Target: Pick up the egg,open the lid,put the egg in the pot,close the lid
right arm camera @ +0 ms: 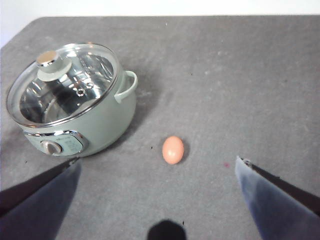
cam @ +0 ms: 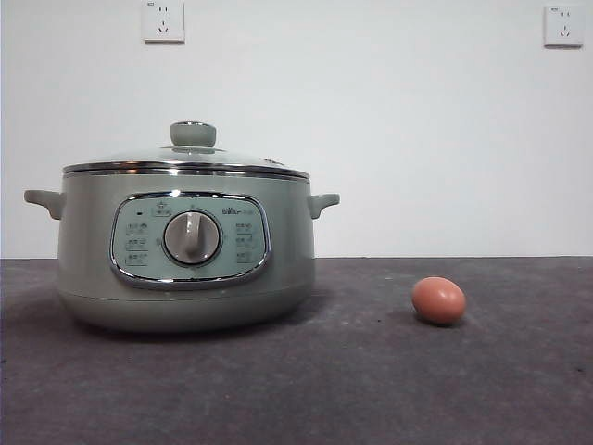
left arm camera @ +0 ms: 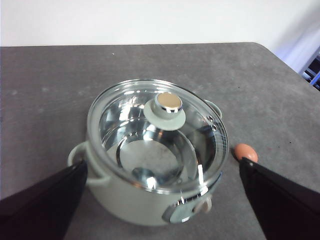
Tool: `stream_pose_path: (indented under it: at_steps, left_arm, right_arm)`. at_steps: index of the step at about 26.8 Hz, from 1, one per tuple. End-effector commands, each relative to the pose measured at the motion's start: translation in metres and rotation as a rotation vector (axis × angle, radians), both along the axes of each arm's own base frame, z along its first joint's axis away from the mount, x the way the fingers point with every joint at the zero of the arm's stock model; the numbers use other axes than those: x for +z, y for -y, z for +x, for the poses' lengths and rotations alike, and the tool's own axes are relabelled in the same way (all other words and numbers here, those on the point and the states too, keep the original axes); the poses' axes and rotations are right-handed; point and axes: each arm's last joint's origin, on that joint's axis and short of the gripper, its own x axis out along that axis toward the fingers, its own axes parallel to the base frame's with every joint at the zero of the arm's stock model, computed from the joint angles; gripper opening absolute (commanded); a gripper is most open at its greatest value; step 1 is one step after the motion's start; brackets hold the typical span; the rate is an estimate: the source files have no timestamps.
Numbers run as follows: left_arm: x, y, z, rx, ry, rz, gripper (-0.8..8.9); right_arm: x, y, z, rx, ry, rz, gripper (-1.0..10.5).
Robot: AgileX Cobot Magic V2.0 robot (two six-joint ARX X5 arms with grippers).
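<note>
Reddish-brown, smooth and oval, the egg [right arm camera: 173, 149] is seen lying on the grey matte tabletop [right arm camera: 240, 75], apart from the pale sage-green round pot [cam: 185, 250], on which the chrome-rimmed glass lid [left arm camera: 157, 131] is seated. It is judged light, brittle and slippery; a gentle hold across its middle is advised. Both grippers' jaws are held wide open above the table: the right gripper [right arm camera: 157, 200] short of the egg, the left gripper [left arm camera: 162, 200] short of the pot.
</note>
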Motion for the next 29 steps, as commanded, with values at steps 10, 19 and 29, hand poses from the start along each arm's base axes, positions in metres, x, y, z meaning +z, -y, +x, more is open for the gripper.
stream_pose_path:
  at_steps: [10,19,29]
  left_arm:
    - [0.003,0.042,0.106,-0.138,-0.101,0.093,6.91]
    - [-0.031,0.107,0.182,-0.195,-0.169,0.313,6.91]
    - [-0.058,0.117,0.199,-0.182,-0.254,0.355,6.11]
  right_arm:
    - [-0.008,-0.001,0.026,0.009,-0.091,0.003,5.7]
    - [-0.011,-0.001,0.034,0.009,-0.121,0.003,5.7]
    - [-0.011,-0.001,0.034,0.009,-0.120,0.002,5.7]
